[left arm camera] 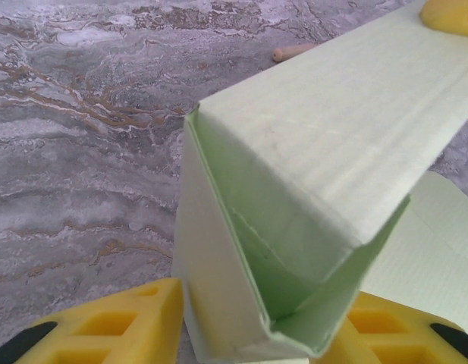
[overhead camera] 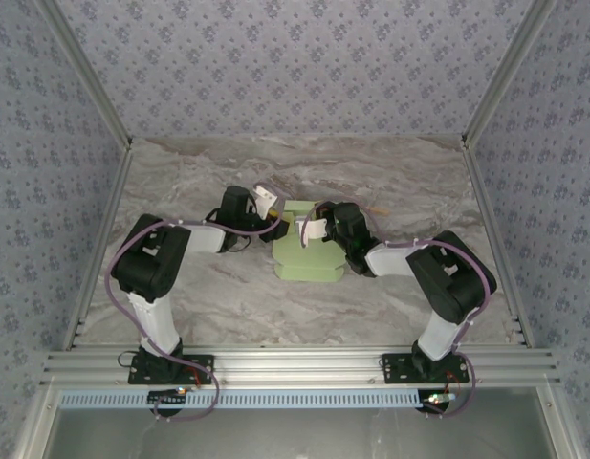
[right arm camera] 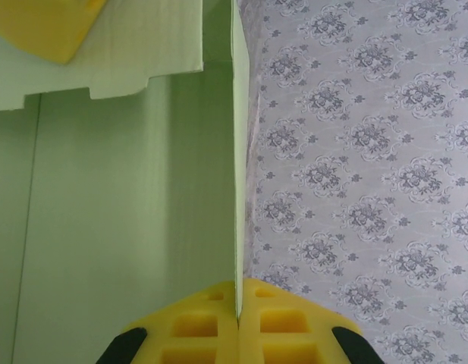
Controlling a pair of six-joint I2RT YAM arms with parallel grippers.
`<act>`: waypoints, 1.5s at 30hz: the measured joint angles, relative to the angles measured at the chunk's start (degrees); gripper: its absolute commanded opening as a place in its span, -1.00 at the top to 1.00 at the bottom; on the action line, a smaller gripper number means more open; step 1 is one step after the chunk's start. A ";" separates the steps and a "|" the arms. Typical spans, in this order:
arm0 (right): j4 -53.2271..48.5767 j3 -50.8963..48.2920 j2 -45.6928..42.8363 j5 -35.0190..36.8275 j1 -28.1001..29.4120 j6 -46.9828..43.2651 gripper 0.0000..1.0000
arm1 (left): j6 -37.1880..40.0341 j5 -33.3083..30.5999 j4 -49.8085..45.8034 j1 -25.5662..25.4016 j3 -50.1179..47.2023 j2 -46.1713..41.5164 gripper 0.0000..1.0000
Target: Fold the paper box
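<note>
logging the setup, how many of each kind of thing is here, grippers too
box: 1
stick: 1
grippers: 2, left gripper and right gripper
total: 4

paper box (overhead camera: 309, 258) on table (overhead camera: 228, 306), stick (left arm camera: 293, 51) behind (right)

- Our left arm (overhead camera: 153, 266) and right arm (overhead camera: 447, 277): black joints, white links.
- Purple cables (overhead camera: 109, 275) loop along each.
- Our fingers (right arm camera: 203, 326) are yellow, with square hollows.
</note>
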 measured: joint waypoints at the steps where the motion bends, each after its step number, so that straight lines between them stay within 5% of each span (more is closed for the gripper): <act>1: -0.31 0.00 -0.11 0.00 0.00 0.28 1.00 | -0.04 -0.44 0.22 -0.11 -0.28 -0.35 0.11; 14: -4.22 0.72 -1.09 -0.20 0.02 3.45 1.00 | -1.44 -8.09 1.84 -2.82 -0.81 -1.01 0.17; 45: -8.57 1.88 -2.36 0.04 0.72 6.64 1.00 | -7.32 -43.34 4.68 -12.59 -0.31 -0.04 0.41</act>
